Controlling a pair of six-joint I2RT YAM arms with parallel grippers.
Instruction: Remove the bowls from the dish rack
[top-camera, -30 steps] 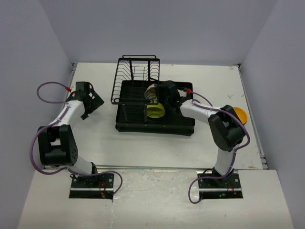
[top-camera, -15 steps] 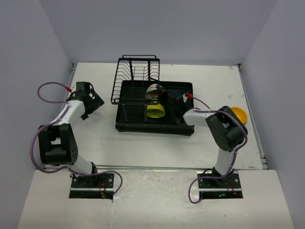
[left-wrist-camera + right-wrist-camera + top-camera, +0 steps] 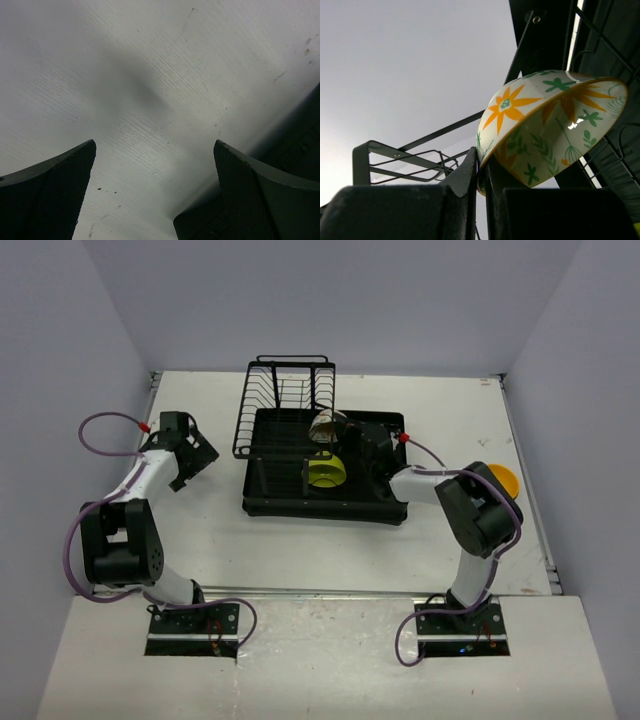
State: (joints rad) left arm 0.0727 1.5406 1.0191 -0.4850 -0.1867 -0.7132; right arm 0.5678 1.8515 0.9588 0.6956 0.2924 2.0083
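- We see the right gripper [image 3: 481,162] with its two fingers pressed together on the rim of the patterned bowl [image 3: 545,125], pinching its thin edge.
- The patterned bowl is cream-white, painted with orange star-shaped flowers and green leaves and sprigs. It hangs tilted, its open side facing the right wrist camera.
- From above, the patterned bowl [image 3: 323,427] sits over the back half of the dish rack [image 3: 325,510], just in front of the upright wire plate section [image 3: 285,405], with the right gripper [image 3: 347,426] at its right side.
- The yellow-green bowl [image 3: 325,473] stands on edge in the rack's tray, nearer the arms.
- The orange bowl [image 3: 503,480] rests on the table [image 3: 200,530] right of the rack, partly hidden by the right arm.
- The left gripper [image 3: 155,145] has its fingers spread wide over bare table, well left of the rack.
- Compared with a second ago, the patterned bowl has shifted slightly right and back, and the right forearm lies farther right. The left arm and the other bowls have not moved.
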